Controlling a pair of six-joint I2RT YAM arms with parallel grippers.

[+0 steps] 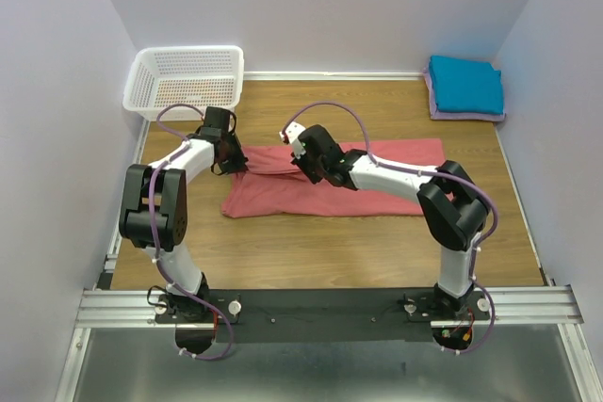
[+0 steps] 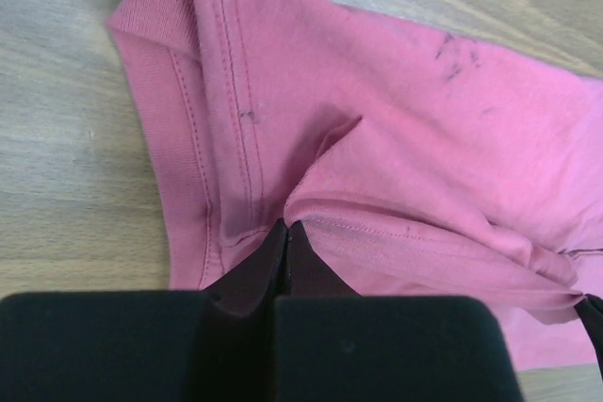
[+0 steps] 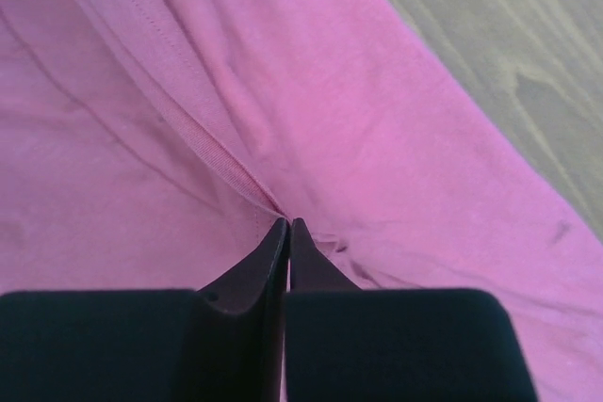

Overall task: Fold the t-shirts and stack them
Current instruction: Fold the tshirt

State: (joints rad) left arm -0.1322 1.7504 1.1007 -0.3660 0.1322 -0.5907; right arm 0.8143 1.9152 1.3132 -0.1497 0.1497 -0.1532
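Note:
The salmon-pink t-shirt (image 1: 377, 181) lies partly folded across the middle of the wooden table. My left gripper (image 1: 229, 159) is shut on a fold of its left edge; in the left wrist view the fingertips (image 2: 286, 226) pinch the pink cloth (image 2: 396, 138) next to a hem. My right gripper (image 1: 303, 168) is shut on the shirt's upper middle; in the right wrist view its tips (image 3: 287, 223) pinch the cloth (image 3: 311, 91) at a seam. The teal-blue t-shirt (image 1: 465, 84) lies folded on the folded pale lavender t-shirt (image 1: 460, 116) at the back right corner.
A white plastic lattice basket (image 1: 186, 80) stands at the back left, just behind my left gripper. Pale grey walls enclose the table on three sides. Bare wood (image 1: 330, 251) lies between the pink shirt and the arm bases.

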